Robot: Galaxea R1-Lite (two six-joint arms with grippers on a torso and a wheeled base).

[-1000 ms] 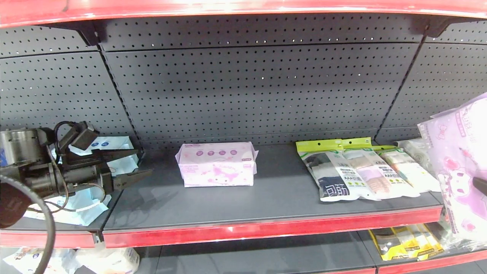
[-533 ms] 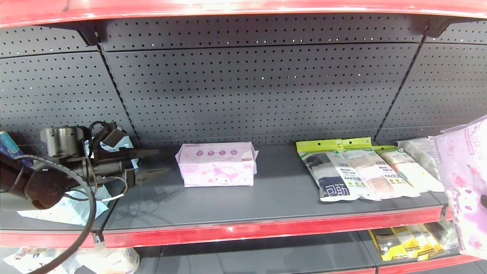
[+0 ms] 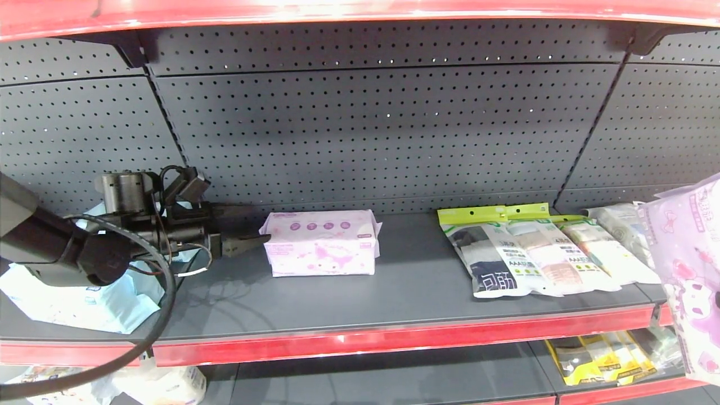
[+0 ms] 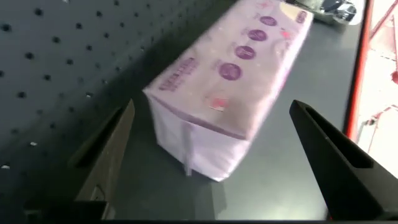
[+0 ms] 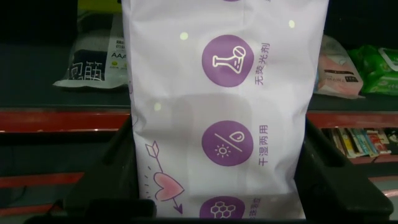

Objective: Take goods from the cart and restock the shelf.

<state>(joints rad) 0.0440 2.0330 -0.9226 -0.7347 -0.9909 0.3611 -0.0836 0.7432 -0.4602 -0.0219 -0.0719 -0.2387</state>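
A pink tissue pack lies flat on the grey shelf board, left of centre. My left gripper is open at that pack's left end. In the left wrist view the pack sits between and just ahead of the spread fingers of that gripper. My right gripper is shut on a second pink pack, which stands upright between its fingers. In the head view this held pack hangs at the far right, in front of the shelf edge.
Flat clothing packs with green headers lie on the shelf's right part. Light blue packs sit under the left arm. The pegboard back wall is close behind. The lower shelf holds yellow packs and white packs.
My left arm has moved right along the shelf, bringing its open fingers up to the lying pack's left end. The held pack at the right has shifted slightly right and down.
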